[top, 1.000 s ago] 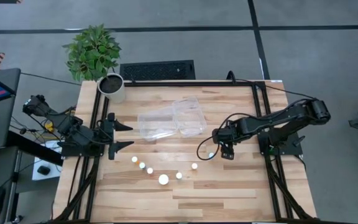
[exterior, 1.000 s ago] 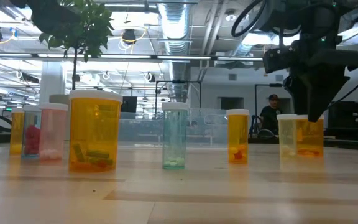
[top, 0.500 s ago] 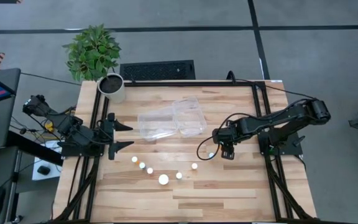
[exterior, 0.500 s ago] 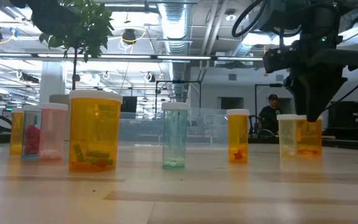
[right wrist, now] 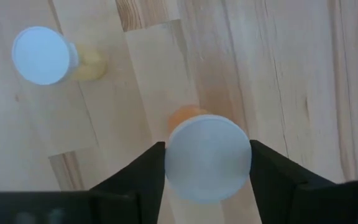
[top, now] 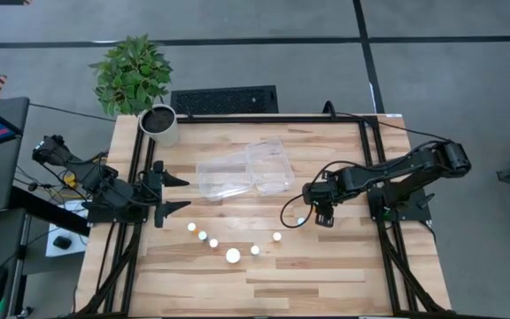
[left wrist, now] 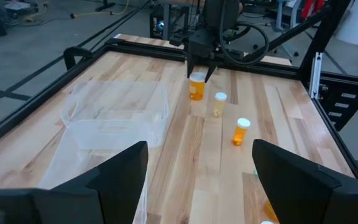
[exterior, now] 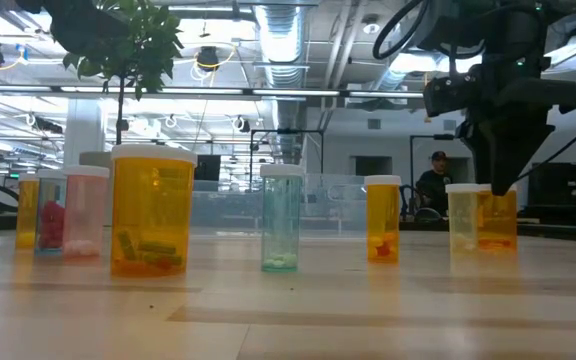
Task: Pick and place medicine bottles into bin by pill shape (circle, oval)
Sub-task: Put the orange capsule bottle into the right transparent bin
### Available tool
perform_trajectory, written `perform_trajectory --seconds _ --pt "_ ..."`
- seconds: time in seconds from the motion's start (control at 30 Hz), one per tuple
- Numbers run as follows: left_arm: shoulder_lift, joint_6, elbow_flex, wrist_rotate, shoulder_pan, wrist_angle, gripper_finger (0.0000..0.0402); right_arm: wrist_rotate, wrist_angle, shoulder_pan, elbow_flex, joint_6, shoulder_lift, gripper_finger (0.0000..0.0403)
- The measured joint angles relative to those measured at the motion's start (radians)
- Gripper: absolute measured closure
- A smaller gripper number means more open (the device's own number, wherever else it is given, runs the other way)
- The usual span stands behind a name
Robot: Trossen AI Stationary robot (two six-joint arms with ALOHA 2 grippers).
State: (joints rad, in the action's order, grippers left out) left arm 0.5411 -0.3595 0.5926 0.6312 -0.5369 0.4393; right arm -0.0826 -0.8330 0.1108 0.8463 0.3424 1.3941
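Observation:
My right gripper (top: 319, 215) points down over a small orange medicine bottle (right wrist: 207, 157) with a white cap, right of the table's middle, and is shut on it. The bottle stands upright on the wood (exterior: 498, 222) and also shows in the left wrist view (left wrist: 196, 88). A paler bottle (right wrist: 41, 55) stands just beside it (top: 301, 221). Several more bottles (top: 233, 255) stand in an arc toward the near edge. The clear two-compartment bin (top: 242, 173) lies at the table's middle. My left gripper (top: 171, 192) is open and empty at the left edge. My right gripper pinches the bottle's round white cap (right wrist: 173, 168) between its two fingers, one on each side of it. The fingers come from above, pointing down. The bottle is upright, with its base on the table.
A white plant pot (top: 159, 124) stands at the far left corner. A black frame rail (top: 370, 168) runs along the table's edges. Bare wood lies between the bin and the right gripper. A person (exterior: 436, 185) is in the room beyond the table.

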Motion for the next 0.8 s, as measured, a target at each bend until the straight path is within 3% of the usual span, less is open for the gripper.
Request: perform_trajectory --seconds 0.4,0.8 --pt "0.000 0.000 0.000 0.000 0.000 0.005 0.0119 0.006 -0.082 -0.009 0.072 -0.002 -0.058 0.0194" --pt "0.000 0.000 0.000 -0.001 0.000 0.027 0.0119 -0.011 -0.240 -0.106 0.381 -0.153 -0.063 0.0192"
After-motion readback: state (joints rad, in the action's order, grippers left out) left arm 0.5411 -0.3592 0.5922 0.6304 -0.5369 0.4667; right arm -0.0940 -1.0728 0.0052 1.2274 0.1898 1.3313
